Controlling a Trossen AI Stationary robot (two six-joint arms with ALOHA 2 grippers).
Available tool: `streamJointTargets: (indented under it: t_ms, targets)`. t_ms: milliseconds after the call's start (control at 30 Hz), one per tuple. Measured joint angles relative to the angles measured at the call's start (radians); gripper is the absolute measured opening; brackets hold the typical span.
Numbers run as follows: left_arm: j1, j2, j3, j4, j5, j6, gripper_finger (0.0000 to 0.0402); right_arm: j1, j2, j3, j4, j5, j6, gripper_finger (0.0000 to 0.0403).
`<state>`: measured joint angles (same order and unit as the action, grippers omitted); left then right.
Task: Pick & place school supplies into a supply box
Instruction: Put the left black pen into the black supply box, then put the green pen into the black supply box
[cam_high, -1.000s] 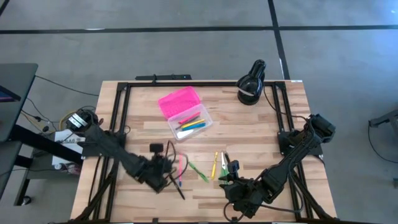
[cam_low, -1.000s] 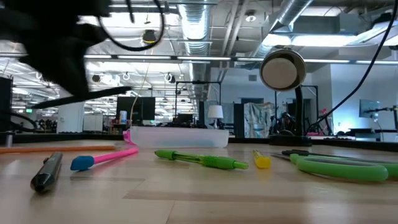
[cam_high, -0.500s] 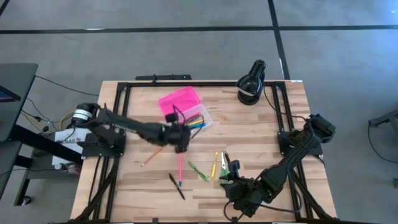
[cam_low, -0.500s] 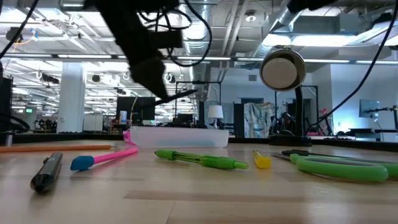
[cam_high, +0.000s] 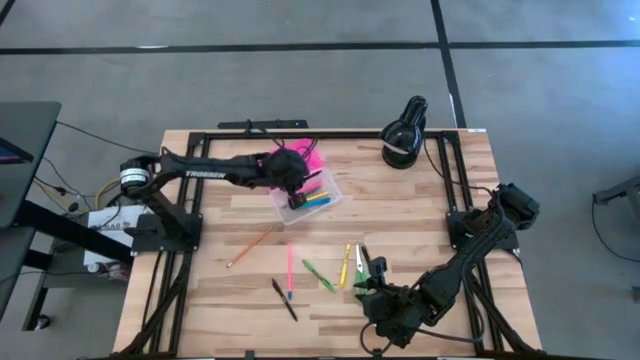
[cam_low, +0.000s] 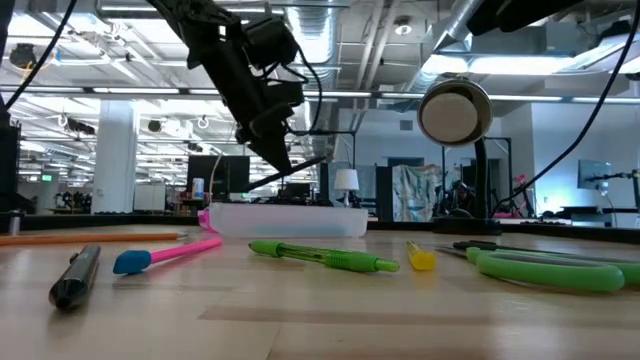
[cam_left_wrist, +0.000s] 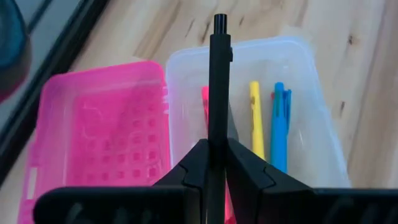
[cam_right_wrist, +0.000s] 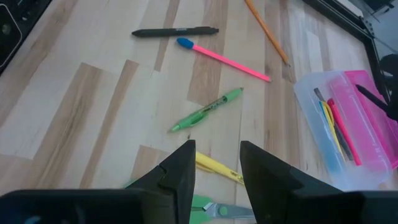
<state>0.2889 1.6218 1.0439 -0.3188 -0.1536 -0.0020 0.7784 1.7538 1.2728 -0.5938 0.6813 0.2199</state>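
My left gripper (cam_left_wrist: 217, 163) pinches a slim black pen (cam_left_wrist: 219, 87) above the clear plastic pink-lidded box (cam_left_wrist: 298, 74), upper centre overhead; I should lower before releasing. Right gripper (cam_right_wrist: 216, 163) spread.

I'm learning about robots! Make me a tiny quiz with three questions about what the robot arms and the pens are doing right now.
1. True or false: the left gripper is shut on a black pen above the supply box.
2. Which one lies on the table, outside the box? A) green pen B) blue pen C) yellow pen
3. Fill in: the box's open lid is ____ in colour.

Key: 1 true. 2 A; the blue and yellow pens are in the box. 3 pink.

The right gripper waits open over the table's near edge.
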Motion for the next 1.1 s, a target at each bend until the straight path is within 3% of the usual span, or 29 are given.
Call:
streamJointTargets:
  t_ms: [233,733,933,1100]
  targets:
    - [0.050,0.000,0.000,-0.016,0.017,0.010,0.0035,-0.002,0.000,0.000,0.000,0.000,0.000,0.0120]
    - [0.046,-0.001,0.000,-0.033,0.071,0.046,0.0057,-0.002,0.000,0.000,0.003,0.000,0.002,0.0120]
    - [0.032,-0.001,0.000,-0.033,0.126,0.071,0.0058,-0.009,0.000,0.000,-0.013,0.005,0.055,0.0120]
    - [-0.049,-0.001,0.000,-0.040,0.176,0.131,0.0057,-0.052,0.000,-0.001,-0.093,0.010,0.198,0.0120]
